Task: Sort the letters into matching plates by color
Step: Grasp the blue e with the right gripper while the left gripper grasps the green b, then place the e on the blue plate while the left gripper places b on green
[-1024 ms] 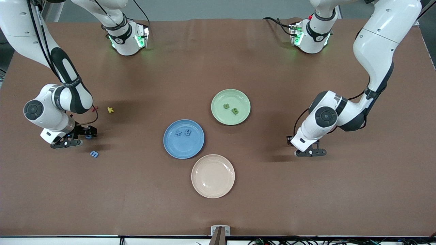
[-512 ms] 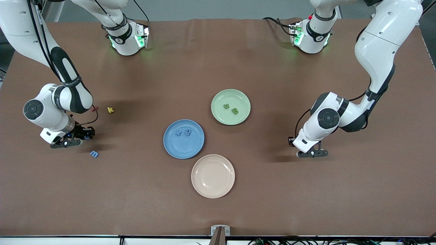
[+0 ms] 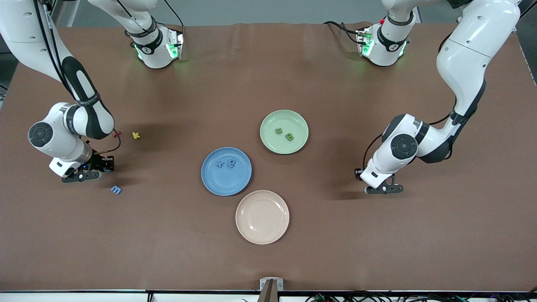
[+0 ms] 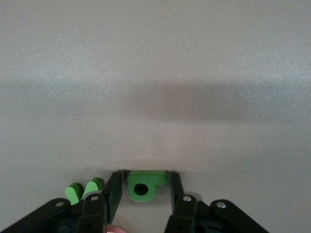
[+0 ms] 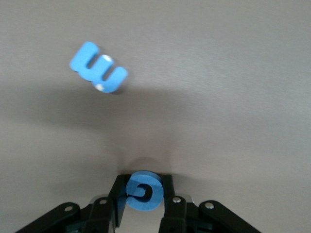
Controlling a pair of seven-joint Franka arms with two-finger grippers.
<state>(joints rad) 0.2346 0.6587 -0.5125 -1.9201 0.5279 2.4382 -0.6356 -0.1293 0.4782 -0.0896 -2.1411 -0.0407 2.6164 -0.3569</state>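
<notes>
At the right arm's end of the table, low over the tabletop [image 3: 168, 251]: right gripper [image 5: 143, 187] clamped on a round blue letter [image 5: 144, 191], a second blue letter [image 3: 116, 190] lying loose nearer the camera. Toward the middle, blue plate [image 3: 207, 180] and green plate [image 3: 268, 140], each holding two matching letters. At the left arm's end: left gripper [image 4: 144, 179] astride a green letter [image 4: 144, 187], apparently not yet pinched. Probably light, soft foam, so best taken across flat sides, gently.
</notes>
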